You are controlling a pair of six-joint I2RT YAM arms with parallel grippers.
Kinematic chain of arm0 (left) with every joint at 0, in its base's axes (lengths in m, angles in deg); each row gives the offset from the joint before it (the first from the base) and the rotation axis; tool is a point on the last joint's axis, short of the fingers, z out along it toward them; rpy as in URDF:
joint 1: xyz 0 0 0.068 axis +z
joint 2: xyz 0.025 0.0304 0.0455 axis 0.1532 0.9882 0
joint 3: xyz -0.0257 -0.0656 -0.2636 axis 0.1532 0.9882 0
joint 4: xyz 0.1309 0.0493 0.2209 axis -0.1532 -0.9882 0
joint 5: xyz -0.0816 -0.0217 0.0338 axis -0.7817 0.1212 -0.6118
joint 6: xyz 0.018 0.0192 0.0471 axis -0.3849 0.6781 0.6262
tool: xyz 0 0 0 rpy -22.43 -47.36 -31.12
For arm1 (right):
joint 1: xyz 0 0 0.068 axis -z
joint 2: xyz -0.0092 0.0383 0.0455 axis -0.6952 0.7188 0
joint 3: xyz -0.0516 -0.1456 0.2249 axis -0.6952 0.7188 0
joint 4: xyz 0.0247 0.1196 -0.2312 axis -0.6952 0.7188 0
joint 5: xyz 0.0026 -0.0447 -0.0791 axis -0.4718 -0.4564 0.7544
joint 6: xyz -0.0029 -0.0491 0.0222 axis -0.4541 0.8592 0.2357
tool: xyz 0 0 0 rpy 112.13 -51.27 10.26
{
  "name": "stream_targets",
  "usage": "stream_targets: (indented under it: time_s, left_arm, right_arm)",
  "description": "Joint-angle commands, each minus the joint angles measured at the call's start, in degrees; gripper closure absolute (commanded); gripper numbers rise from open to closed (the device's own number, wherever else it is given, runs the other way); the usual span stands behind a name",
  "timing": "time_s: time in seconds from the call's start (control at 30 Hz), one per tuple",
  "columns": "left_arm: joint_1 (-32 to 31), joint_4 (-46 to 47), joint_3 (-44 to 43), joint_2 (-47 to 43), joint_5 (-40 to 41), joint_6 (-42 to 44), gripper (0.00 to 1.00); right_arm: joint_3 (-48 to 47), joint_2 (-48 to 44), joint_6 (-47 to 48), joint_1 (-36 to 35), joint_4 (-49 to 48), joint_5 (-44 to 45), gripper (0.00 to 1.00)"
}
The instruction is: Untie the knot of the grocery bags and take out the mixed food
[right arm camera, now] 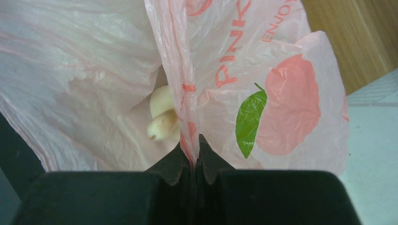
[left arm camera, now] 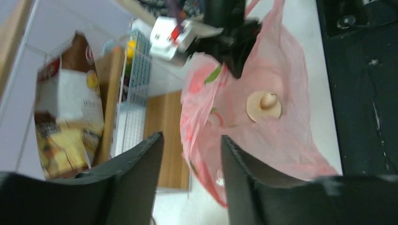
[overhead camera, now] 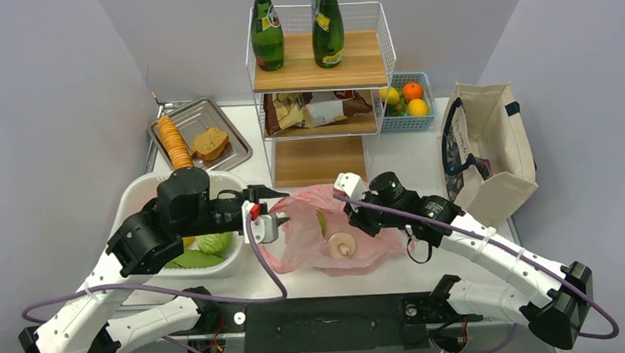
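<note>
My left fingers are matt black plastic. The bag is thin, crinkly, translucent pink plastic. Shelf boards look smooth wood; tray, shiny metal; bottles, glossy green glass; tote, matt cloth.

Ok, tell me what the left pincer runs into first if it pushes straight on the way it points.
The pink bag: the open left pincer points at its near side, seemingly just short of it. The mushroom lies further along that line; exact depth is unclear.
</note>
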Motion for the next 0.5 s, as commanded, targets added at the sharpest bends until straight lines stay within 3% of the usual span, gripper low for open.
stream_targets:
  time_s: [0.0, 0.1, 0.23, 0.33, 0.47]
  left_arm:
    - [-7.3, 3.7, -3.8, 5.6, -0.3, -4.5, 0.61]
    - [-15.9, 6.1, -1.2, 10.6, 4.1, -2.3, 0.8]
    - [-19.2, 12.5, 6.6, 14.9, 7.5, -2.0, 0.91]
    - [-19.2, 17.6, 9.3, 20.3, 11.6, -2.8, 0.92]
    - [-19.1, 23.7, 12.6, 25.7, 15.4, 0.0, 0.85]
  right_arm:
    - [-3.4, 0.6, -8.7, 2.8, -5.6, -3.0, 1.0]
    - [-3.6, 0.5, -9.9, 2.8, -6.4, -3.5, 1.0]
    - [-4.0, 0.2, -9.7, 2.9, -6.8, -3.7, 1.0]
    - [-3.7, -0.1, -9.2, 2.9, -6.8, -4.0, 1.0]
    - [-2.5, -0.9, -8.6, 2.4, -6.7, -4.5, 1.0]
